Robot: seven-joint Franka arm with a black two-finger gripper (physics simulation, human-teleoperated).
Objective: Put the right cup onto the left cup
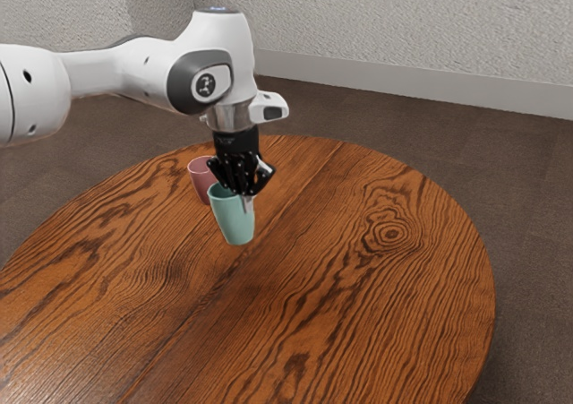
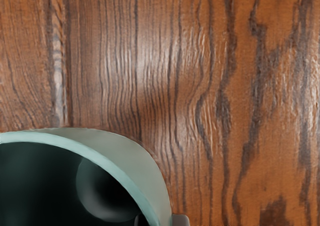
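Observation:
My gripper [image 1: 243, 200] points down at the teal cup [image 1: 233, 218], shut on its wall with one finger inside the rim and the other outside. The teal cup leans slightly and looks raised off the table, its mouth upward. The pink cup [image 1: 202, 182] stands behind it toward the exterior view's left, partly covered by the teal cup and the gripper. In the wrist view the teal cup [image 2: 145, 161] shows its rim and dark inside, with a small grey tip of the gripper [image 2: 161, 220] beside the rim at the bottom edge.
The round wooden table [image 1: 358, 287] spreads around both cups, its curved edge toward the exterior view's right. Beyond it are a dark floor [image 1: 528, 198] and a pale textured wall [image 1: 403, 28].

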